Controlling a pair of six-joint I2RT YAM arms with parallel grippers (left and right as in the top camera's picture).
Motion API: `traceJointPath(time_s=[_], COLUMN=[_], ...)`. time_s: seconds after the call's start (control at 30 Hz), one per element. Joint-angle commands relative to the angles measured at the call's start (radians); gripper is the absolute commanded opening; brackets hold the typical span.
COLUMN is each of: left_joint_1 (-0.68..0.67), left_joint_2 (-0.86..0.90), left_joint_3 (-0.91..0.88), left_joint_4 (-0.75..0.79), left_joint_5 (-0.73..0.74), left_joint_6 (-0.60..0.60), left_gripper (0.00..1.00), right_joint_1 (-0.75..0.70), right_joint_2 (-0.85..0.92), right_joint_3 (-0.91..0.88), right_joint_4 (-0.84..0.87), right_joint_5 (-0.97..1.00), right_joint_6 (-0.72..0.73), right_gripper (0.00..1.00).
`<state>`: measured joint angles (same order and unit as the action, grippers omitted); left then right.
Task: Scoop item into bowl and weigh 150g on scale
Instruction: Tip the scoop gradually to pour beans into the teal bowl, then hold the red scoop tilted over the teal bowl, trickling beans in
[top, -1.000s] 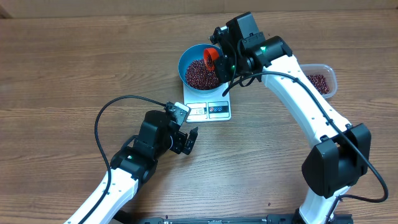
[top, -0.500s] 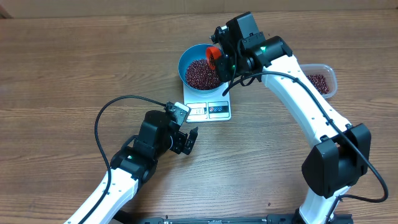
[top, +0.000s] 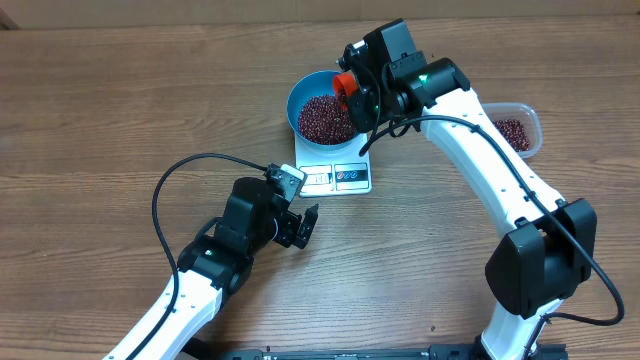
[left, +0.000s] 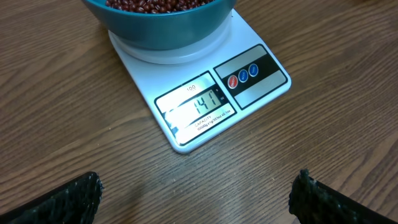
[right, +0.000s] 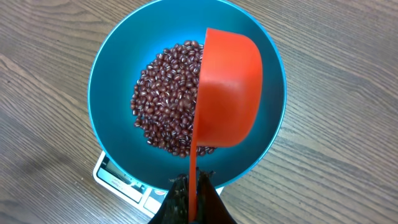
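Overhead view is showing a brown wooden table (top: 100, 120) with both arms working around the small flat white rectangular kitchen scale (top: 335, 178). The round deep blue plastic bowl (right: 106, 81) is sitting on the far half of the scale, so that its load is being weighed and the front display stays readable. To the right of the scale, well apart, a clear rounded plastic tub (top: 530, 125) is holding the remaining supply.

The right gripper (right: 194, 193) is clamping its fingers together on the thin handle of an orange plastic scoop (right: 227, 87). It is holding the scoop over the bowl, turned on its side, probably to let only a few pieces fall. The small dark red-brown beans (right: 165, 106) are lying as a loose heap in the bowl.

The left gripper (left: 196, 198) is hovering in front of the scale with fingers wide apart and holding nothing; I judge it is aiming its camera at the small display (left: 199, 102). That display seems to be reading slightly under the target.
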<state>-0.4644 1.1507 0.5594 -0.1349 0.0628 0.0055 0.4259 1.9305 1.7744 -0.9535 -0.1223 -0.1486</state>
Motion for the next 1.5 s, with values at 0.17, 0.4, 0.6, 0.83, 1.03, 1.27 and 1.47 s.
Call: traceJointPath(time_s=[0.17,0.4,0.6,0.83,1.03,1.27,1.47], left_joint_1=[-0.001,-0.001,-0.001,-0.001,-0.001,-0.001,-0.001], left_joint_2=[0.007,0.007,0.007,0.007,0.007,0.007,0.007], left_joint_3=[-0.002,-0.002,-0.002,-0.002,-0.002,-0.002,-0.002], left_joint_4=[0.0,0.0,0.0,0.0,0.0,0.0,0.0], left_joint_5=[-0.011,-0.011,-0.011,-0.011,-0.011,-0.011,-0.011], left_joint_6=[-0.006,-0.006,-0.006,-0.006,-0.006,-0.006,-0.006], left_gripper=[1.0,1.0,0.99,0.99,1.0,1.0,0.99], right_joint_1=[0.0,0.0,0.0,0.0,0.0,0.0,0.0], right_joint_2=[-0.042,-0.042,-0.042,-0.042,-0.042,-0.042,-0.042], right_joint_3=[0.034,0.034,0.034,0.034,0.034,0.034,0.034], right_joint_4=[0.005,0.005,0.001,-0.013,-0.018,-0.018,-0.018], right_joint_5=[0.018,0.034,0.055,0.05,0.026,-0.013,-0.013], right_joint_6=[-0.068,-0.096,-0.122,-0.121,-0.118,-0.11,-0.11], right_gripper=[0.04,0.04,0.04,0.04,0.04,0.04,0.04])
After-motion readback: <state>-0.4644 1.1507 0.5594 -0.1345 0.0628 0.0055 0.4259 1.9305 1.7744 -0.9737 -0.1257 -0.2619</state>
